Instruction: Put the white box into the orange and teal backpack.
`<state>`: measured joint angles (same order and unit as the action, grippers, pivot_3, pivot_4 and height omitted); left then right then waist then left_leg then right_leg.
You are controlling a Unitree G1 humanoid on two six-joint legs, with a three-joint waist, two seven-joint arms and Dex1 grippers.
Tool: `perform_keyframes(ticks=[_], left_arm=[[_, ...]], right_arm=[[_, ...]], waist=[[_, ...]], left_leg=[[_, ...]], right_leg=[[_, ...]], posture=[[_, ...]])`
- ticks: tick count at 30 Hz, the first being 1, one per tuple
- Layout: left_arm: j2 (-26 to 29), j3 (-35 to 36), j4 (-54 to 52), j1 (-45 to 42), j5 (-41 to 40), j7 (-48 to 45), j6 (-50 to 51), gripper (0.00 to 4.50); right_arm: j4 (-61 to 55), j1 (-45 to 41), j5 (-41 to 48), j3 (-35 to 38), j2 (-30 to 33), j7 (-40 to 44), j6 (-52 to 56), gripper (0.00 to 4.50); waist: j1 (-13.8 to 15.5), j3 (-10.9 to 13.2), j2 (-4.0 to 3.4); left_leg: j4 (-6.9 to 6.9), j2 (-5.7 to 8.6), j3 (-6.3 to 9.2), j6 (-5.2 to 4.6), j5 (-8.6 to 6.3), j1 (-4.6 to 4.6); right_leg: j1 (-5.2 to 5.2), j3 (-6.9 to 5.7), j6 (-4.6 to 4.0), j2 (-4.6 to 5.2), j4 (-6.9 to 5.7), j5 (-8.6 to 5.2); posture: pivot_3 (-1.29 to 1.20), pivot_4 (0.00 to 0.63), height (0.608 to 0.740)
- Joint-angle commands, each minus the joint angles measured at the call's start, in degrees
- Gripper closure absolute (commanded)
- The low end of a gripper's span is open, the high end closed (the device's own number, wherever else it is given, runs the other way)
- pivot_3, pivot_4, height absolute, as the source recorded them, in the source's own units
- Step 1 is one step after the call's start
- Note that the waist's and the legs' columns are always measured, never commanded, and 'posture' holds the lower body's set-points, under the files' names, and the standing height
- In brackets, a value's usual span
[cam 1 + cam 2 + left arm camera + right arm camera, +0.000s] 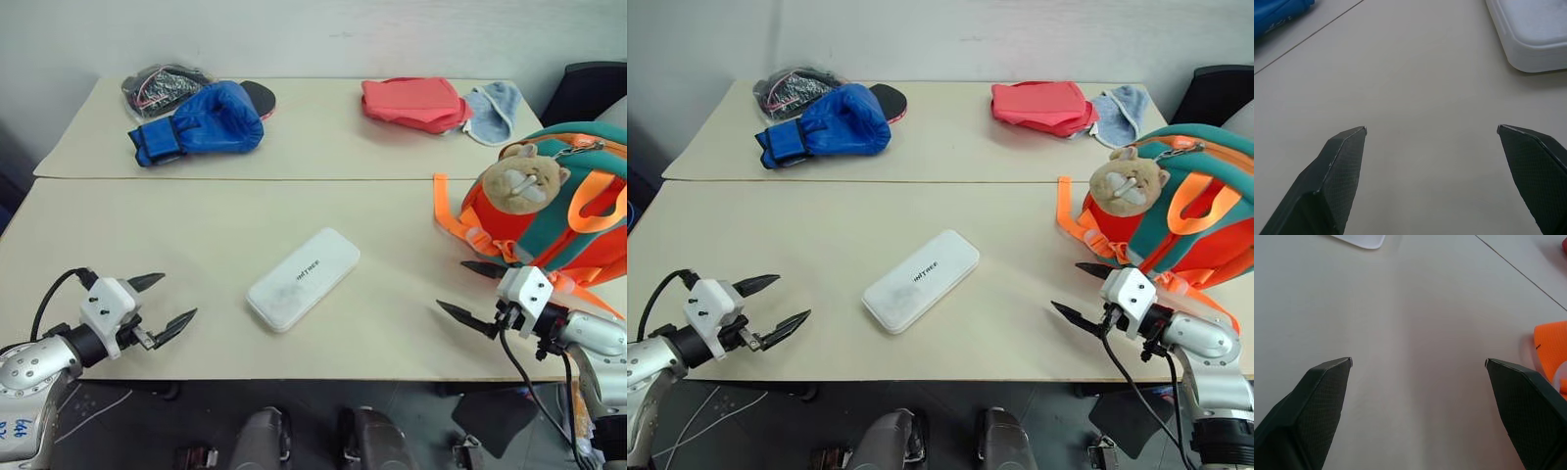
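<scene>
The white box (304, 278) lies flat and diagonal in the middle of the near table, small dark lettering on its lid; a corner of the box (1533, 36) also appears in the left wrist view. The orange and teal backpack (568, 211) stands at the table's right edge with a tan plush toy (524, 183) on its front. My left gripper (167, 304) hovers open near the front left edge, well left of the box. My right gripper (470, 294) is open just in front of the backpack's straps, nothing between its fingers.
On the far table lie a blue boxing glove (201, 122), a dark bag of cables (162, 88), a folded red-pink cloth (411, 103) and a light blue cloth (495, 110). A seam (235, 178) runs between the two tables. A dark chair (588, 88) stands at back right.
</scene>
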<state>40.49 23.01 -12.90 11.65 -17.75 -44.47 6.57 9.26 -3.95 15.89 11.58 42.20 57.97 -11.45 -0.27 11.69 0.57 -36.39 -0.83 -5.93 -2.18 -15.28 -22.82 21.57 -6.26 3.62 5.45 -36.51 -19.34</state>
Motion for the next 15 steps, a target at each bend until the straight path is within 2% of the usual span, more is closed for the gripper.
perform_keyframes(ticks=[1,3,9,12,13,15], left_arm=[[0.6,0.4,-1.6,0.5,-1.6,-1.6,0.1,0.00],[-0.2,1.2,-2.3,-0.2,-4.4,-1.7,1.8,0.00],[1.3,1.3,-5.3,3.1,-5.5,-3.2,5.9,0.00],[0.2,2.4,-7.7,7.1,-6.2,-3.3,6.6,0.60],[-0.5,2.4,-8.3,7.7,-5.6,-2.4,6.0,0.96],[-2.9,2.1,-10.6,9.1,-4.9,0.8,6.2,1.50]], right_arm=[[0.1,-0.1,1.5,0.8,0.0,1.1,-1.4,0.03],[0.7,-0.7,1.5,0.4,0.0,1.8,-1.7,0.03],[0.9,-4.4,1.4,-3.0,-0.7,5.6,-2.1,0.03],[-0.3,-8.3,0.0,-7.0,-2.3,5.2,0.0,0.94],[-0.2,-9.8,-0.9,-7.9,-3.2,4.1,0.1,1.38],[0.3,-12.8,-3.0,-9.9,-5.3,1.7,1.0,1.99]], waist=[[0.0,0.0,0.00],[0.1,0.0,0.00],[-0.2,0.0,0.00],[-0.7,0.0,0.00],[-1.0,0.0,0.00],[-1.2,0.0,0.00]], left_leg=[[0.00,0.00,0.00,0.01,0.00,0.00],[0.00,0.00,0.00,0.03,0.02,0.01],[0.00,0.00,0.00,0.04,0.03,0.02],[0.05,0.00,0.00,0.23,0.14,0.07],[0.05,0.00,0.00,0.26,0.15,0.07],[0.06,0.00,0.01,0.27,0.16,0.07]], right_leg=[[0.00,0.00,0.00,0.00,0.00,0.00],[0.00,0.00,0.00,0.00,-0.01,0.00],[-0.02,0.02,0.00,0.01,0.00,0.00],[-0.02,0.02,0.00,0.00,-0.01,0.00],[-0.02,0.02,-0.01,0.00,-0.01,0.00],[-0.02,0.02,-0.01,0.01,-0.02,0.00]], posture=[[0.00,0.150,0.740],[0.00,0.150,0.740],[0.00,0.150,0.740],[0.00,0.150,0.740],[0.00,0.150,0.740],[0.00,0.150,0.740]])
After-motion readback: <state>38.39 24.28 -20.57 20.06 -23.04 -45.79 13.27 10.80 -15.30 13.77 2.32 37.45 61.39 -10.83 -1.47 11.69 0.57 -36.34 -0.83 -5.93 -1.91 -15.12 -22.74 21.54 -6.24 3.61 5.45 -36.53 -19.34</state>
